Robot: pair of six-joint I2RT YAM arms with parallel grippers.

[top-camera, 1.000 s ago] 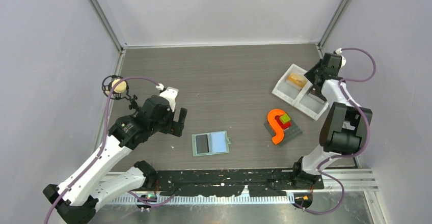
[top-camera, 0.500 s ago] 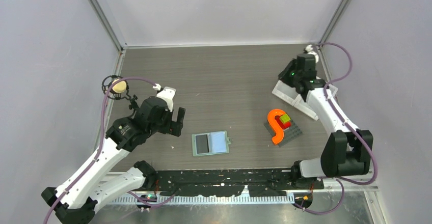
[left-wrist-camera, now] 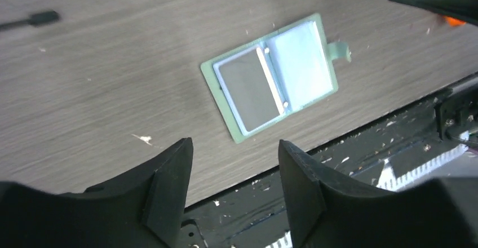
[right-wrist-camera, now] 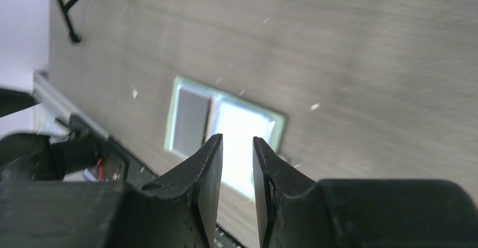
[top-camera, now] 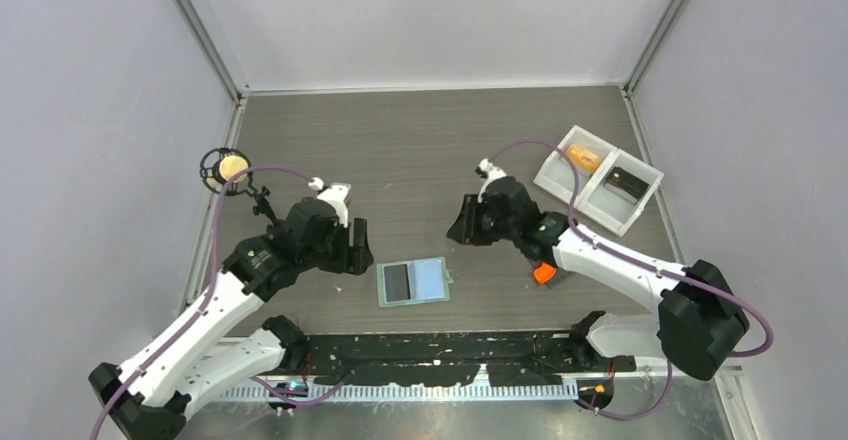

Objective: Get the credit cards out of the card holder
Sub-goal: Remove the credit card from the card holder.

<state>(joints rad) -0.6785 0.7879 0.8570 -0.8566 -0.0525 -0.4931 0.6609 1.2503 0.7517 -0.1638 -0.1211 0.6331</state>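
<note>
Card holder [top-camera: 412, 282] lies open; plain-faced

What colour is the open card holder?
The card holder has a green border, one pale blue pocket and one grey; clearest in the left wrist view.

The top view looks down from high behind the near edge over the whole desk [top-camera: 420, 150]. Both wrist views peer closely past their own fingers [left-wrist-camera: 169, 191] at the card holder [left-wrist-camera: 269, 78], which all three views share. The right one seems tilted.
</note>
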